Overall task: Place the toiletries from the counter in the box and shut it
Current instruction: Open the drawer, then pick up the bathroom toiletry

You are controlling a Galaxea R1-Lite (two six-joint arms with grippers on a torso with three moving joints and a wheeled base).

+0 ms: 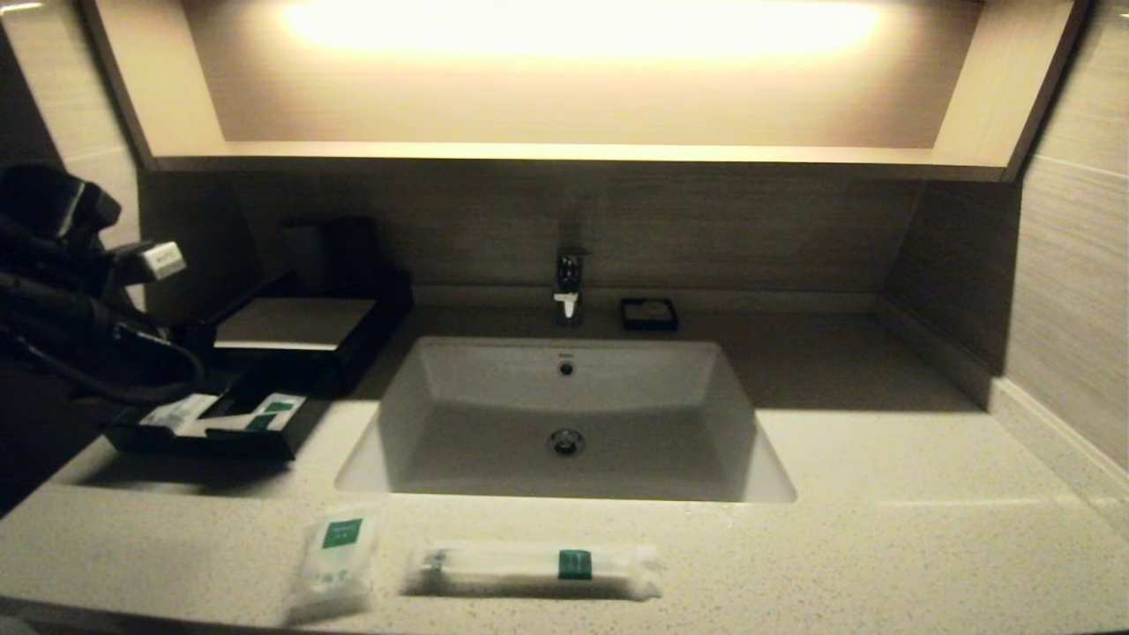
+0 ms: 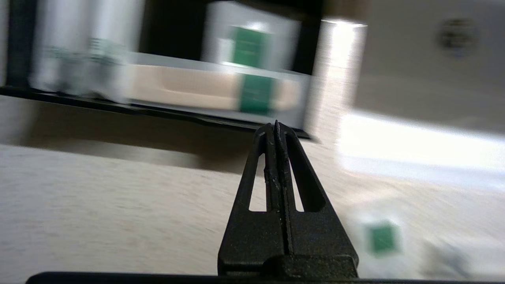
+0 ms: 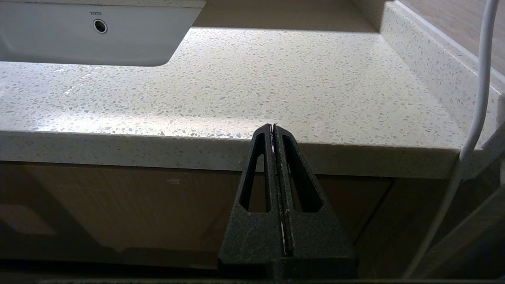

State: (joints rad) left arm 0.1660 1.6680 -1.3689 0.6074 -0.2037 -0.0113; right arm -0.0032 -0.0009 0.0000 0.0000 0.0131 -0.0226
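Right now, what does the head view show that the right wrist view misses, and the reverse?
Head view only: the two whitish clear-plastic packets, long narrow and small squarish, on the counter's front edge; the low black box with its slide-out drawer tray open, packets inside; the left arm beside it.

Right wrist view only: the right gripper, jaws shut and empty, in front of the counter's front edge.

Both: the pale speckled stone counter and the white sunken sink.

Black left arm (image 1: 62, 291) with white labelled block and dark looping cable, matte black grainy slotted triangular fingers (image 2: 262, 165) on both grippers, white cable (image 3: 475, 98) beside right gripper (image 3: 273, 128)
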